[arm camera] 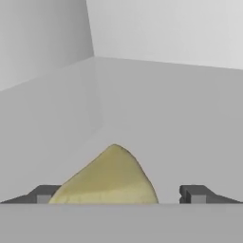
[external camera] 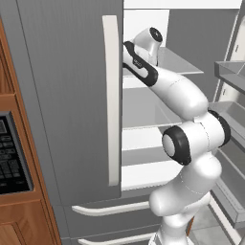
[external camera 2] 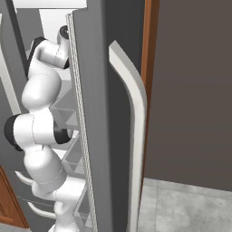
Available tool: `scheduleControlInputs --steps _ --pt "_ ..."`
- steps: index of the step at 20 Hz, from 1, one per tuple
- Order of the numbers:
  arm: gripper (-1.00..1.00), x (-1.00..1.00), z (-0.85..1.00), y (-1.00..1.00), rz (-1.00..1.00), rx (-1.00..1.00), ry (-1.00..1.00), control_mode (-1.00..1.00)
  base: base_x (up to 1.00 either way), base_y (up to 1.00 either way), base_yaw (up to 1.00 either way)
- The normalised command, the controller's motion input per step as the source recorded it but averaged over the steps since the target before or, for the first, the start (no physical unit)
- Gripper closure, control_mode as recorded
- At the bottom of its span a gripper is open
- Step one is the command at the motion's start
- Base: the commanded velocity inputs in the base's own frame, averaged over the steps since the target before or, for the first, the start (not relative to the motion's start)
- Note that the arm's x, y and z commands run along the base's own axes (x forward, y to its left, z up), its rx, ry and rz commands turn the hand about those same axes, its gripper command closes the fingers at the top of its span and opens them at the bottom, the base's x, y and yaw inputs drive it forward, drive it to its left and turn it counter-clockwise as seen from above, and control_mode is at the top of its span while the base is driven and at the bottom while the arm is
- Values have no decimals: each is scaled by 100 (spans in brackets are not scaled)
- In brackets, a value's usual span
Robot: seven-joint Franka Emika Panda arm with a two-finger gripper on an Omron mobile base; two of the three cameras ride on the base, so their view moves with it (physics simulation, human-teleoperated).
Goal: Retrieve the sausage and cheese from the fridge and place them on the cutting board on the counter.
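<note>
One cheese [arm camera: 110, 179] chunk sits on the white fridge [external camera: 67, 95] shelf, at 6 o'clock in the hand view. The gripper [arm camera: 118, 193] has two fingers [arm camera: 45, 193], spread wide apart, one on each side of the cheese.

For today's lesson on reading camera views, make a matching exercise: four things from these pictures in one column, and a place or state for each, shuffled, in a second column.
Things:
1. cheese
2. gripper
3. fridge handle
4. drawer bar

Places or states:
A. white, upright on the closed grey door
B. open, one fingertip on each side of the chunk
C. white, lying level below the door
D. pale yellow, on a white shelf between the fingertips

Pairs: 1-D, 2-B, 3-A, 4-C
</note>
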Motion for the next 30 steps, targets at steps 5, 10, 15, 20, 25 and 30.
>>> scheduleControlInputs --steps 5,10,15,20,25,30 --pt "100 0 -11 4 0 0 0 -100 0 0 0" --pt "100 -3 -24 -10 0 0 0 -100 0 0 0" --pt "100 -37 4 -18 0 2 -3 -100 0 0 0" --pt "100 -76 12 -16 -1 3 0 -100 0 0 0" --pt "100 -89 1 -18 0 0 0 -100 0 0 0" --pt "100 -94 0 -16 -2 0 0 -100 0 0 0"
